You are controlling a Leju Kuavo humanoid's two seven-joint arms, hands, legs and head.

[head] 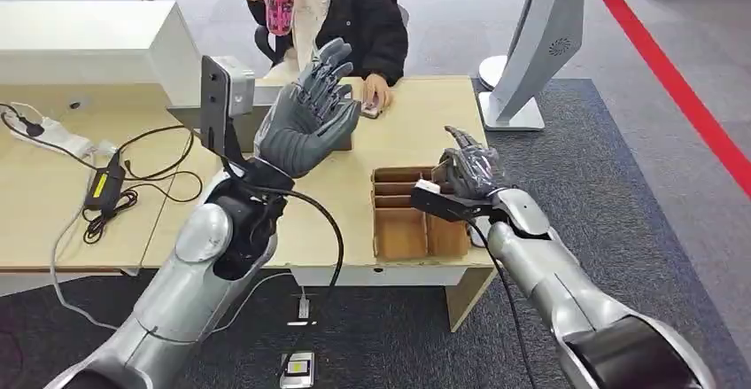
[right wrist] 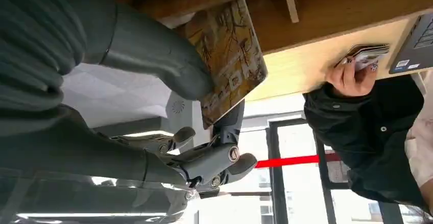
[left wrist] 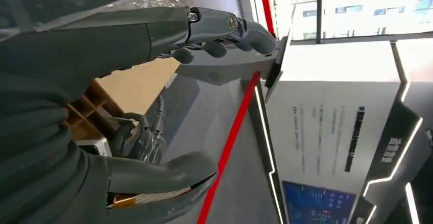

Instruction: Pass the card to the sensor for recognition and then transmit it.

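Right hand (right wrist: 153, 81): pinches a patterned card (right wrist: 227, 60) above the divided cardboard box (head: 398, 229).
Left hand (head: 305, 119): raised, fingers spread, holding nothing.

High head view down over table (head: 425, 114); both wrist views close, sharing cardboard box (head: 398, 229)
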